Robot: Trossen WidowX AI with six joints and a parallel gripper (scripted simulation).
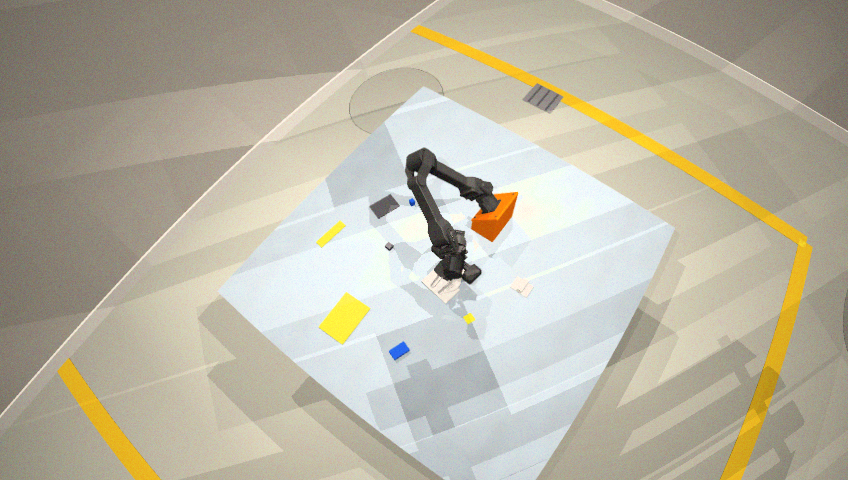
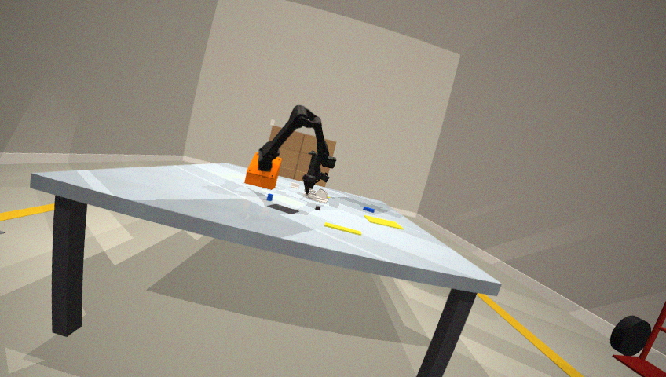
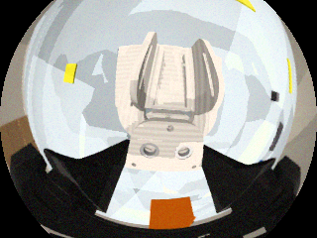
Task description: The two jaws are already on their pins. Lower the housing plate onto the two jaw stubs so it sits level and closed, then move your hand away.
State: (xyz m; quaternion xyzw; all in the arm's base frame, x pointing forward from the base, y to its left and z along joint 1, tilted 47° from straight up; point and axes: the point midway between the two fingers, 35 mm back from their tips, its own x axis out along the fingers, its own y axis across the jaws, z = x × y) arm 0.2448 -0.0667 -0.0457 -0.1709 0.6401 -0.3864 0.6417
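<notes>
My gripper [image 1: 446,279] [image 2: 306,193] [image 3: 165,146] points down, shut on the pale housing plate [image 3: 165,160], which lies between its black fingers. The plate shows two round holes with something pale inside each, and small holes around them. Beyond it, the pale base [image 3: 122,61] [image 1: 443,295] lies on the table with two upright curved jaws, a left jaw [image 3: 147,74] and a right jaw [image 3: 205,81]. The plate's far part overlaps the near end of the base and jaws in the wrist view. The stubs are largely hidden; I cannot tell whether the plate touches them or is fully level.
A small pale part [image 1: 521,286] [image 2: 294,185] lies beside the base. A small yellow block [image 1: 468,318] [image 3: 69,73], a blue block [image 1: 399,350], a yellow sheet [image 1: 344,318] and a dark cube [image 1: 389,246] [image 3: 274,96] lie around. The orange arm mount [image 1: 492,224] [image 2: 262,175] stands behind.
</notes>
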